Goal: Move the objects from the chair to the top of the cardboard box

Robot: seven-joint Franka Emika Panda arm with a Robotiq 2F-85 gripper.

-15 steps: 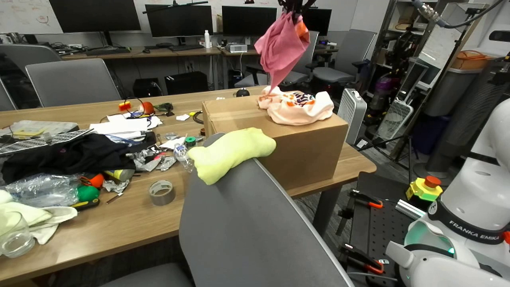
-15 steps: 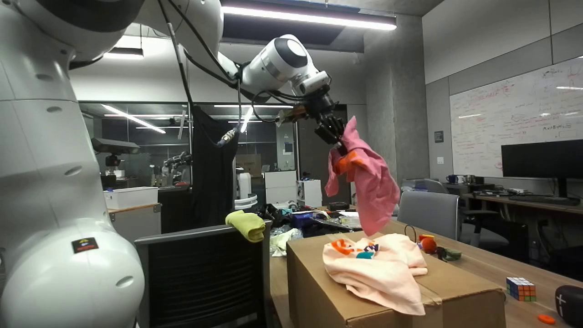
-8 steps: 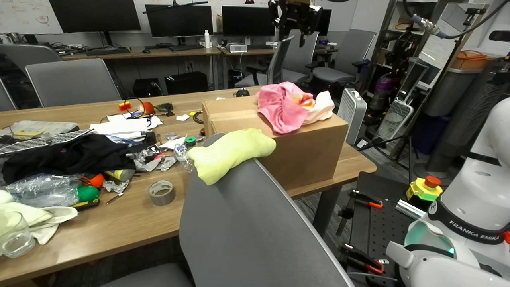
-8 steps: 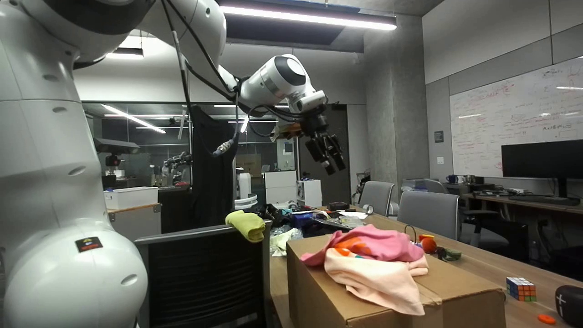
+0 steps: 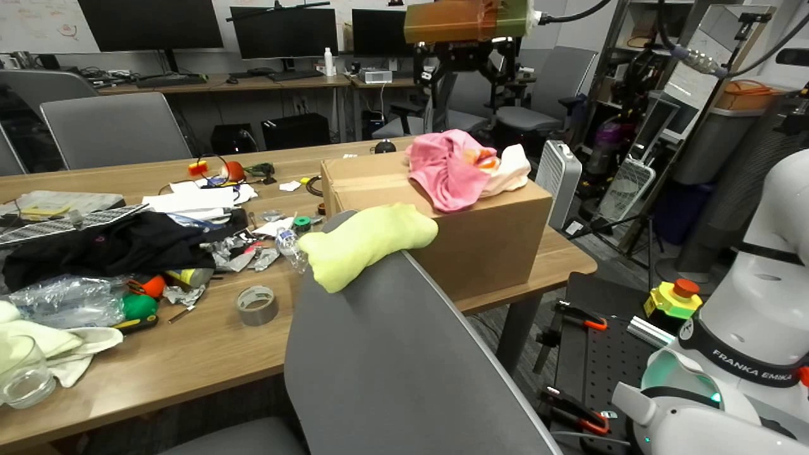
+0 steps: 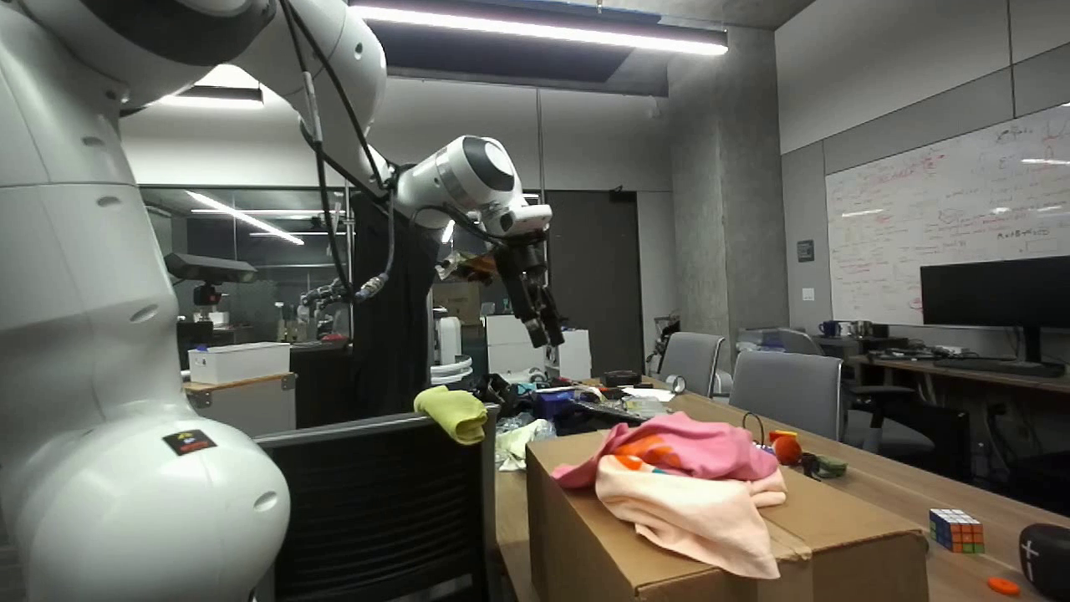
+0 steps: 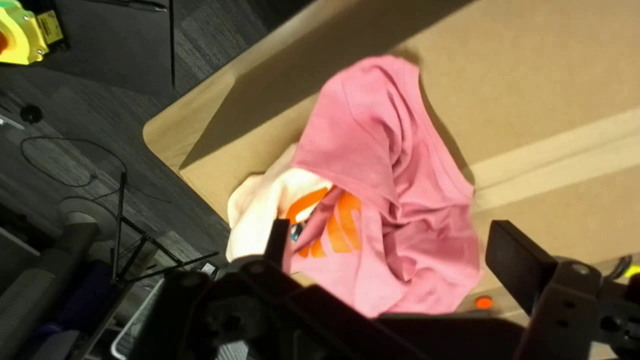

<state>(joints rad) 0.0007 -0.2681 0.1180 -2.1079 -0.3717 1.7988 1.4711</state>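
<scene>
I have the Robotiq gripper (image 7: pixel 392 240) up above the cardboard box (image 5: pixel 486 246), its jaws spread well apart with nothing between them; in the wrist view the pink cloth (image 7: pixel 390 185) fills that gap only because it lies below, on the box top, partly over the peach cloth (image 6: pixel 685 514). Those two I count as delivered. What I judge to be left is the yellow-green cloth (image 5: pixel 370 243), lying across the top edge of the grey office chair (image 5: pixel 392 360), near the backrest corner closest to the box yet apart from it. The coming move turns on where that cloth lies from the gripper: well apart and lower, off the box on the chair's side, and outside the wrist view, so I expect to steer my one Panda arm (image 6: pixel 451 180) down and across by the exterior views. Its long axis matters just as much. In an exterior view the yellow-green cloth runs slantwise, both ends sticking out past the chair, while the Robotiq gripper (image 5: pixel 465 104) has its jaws side by side, roughly in line with that length. Closing like that would, I reckon, push at the ends; a wrist turn to pinch across the narrow middle looks surer. It should squash easily, but a fingertip brushing it could tip it off, and going too deep could knock the chair's edge.
</scene>
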